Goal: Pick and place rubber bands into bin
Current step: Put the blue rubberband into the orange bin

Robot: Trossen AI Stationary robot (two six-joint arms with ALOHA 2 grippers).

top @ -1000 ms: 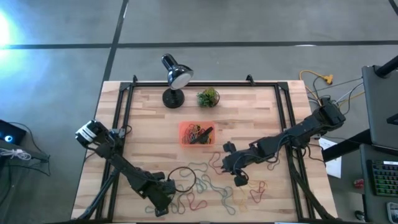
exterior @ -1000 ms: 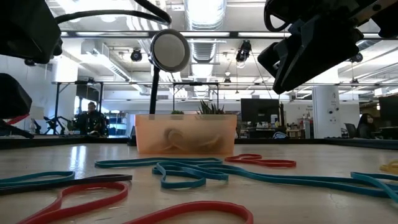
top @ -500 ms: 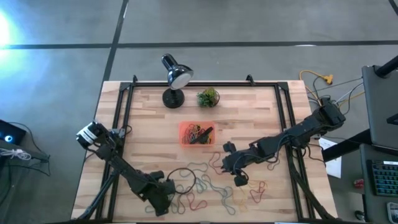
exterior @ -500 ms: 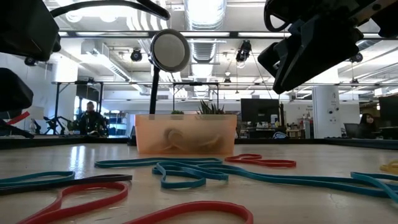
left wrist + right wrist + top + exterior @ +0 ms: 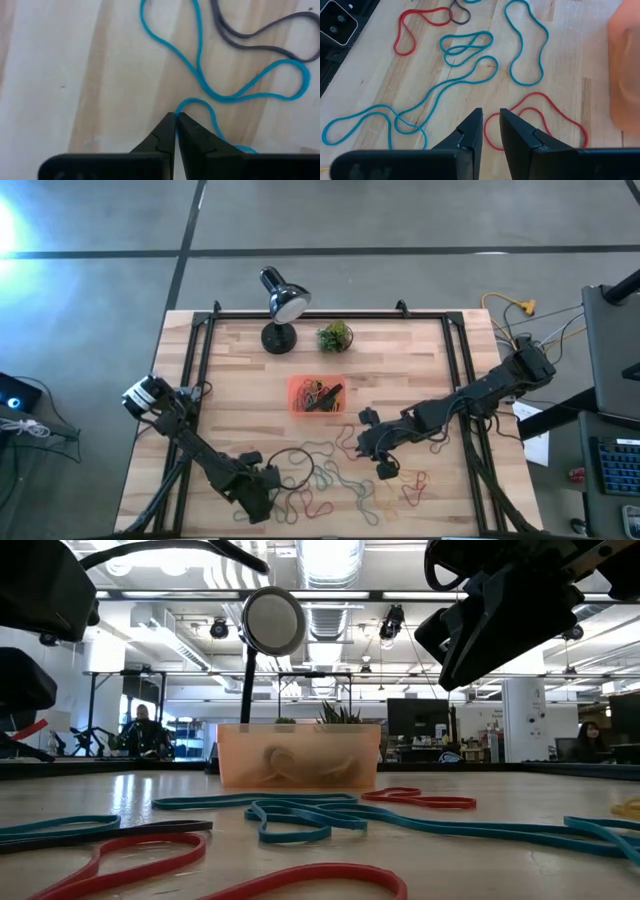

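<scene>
Several rubber bands (image 5: 340, 480) in blue-green, red, grey and yellow lie flat on the near half of the wooden table. The orange bin (image 5: 317, 395) stands mid-table with several bands inside; it also shows in the low view (image 5: 300, 755). My left gripper (image 5: 262, 508) is low at the near left of the bands, shut at the end of a blue-green rubber band (image 5: 200, 85). My right gripper (image 5: 386, 470) hangs open and empty above the right part of the bands, over a red band (image 5: 540, 120). My left gripper (image 5: 175, 116) has its shut fingertips on the end bend of the blue-green band's loop (image 5: 186, 102); whether the bend is pinched or only touched I cannot tell. The fingers slant down at the table. The rest of the band lies slack on the wood.
A black desk lamp (image 5: 280, 305) and a small green potted plant (image 5: 334, 336) stand at the far edge behind the bin. A black metal frame (image 5: 200, 350) runs along the table's left, right and far sides. A thick black cable loop (image 5: 295, 465) lies near my left gripper.
My left gripper has gone a little up and toward the table's far edge, and has shut. My right gripper has kept still.
</scene>
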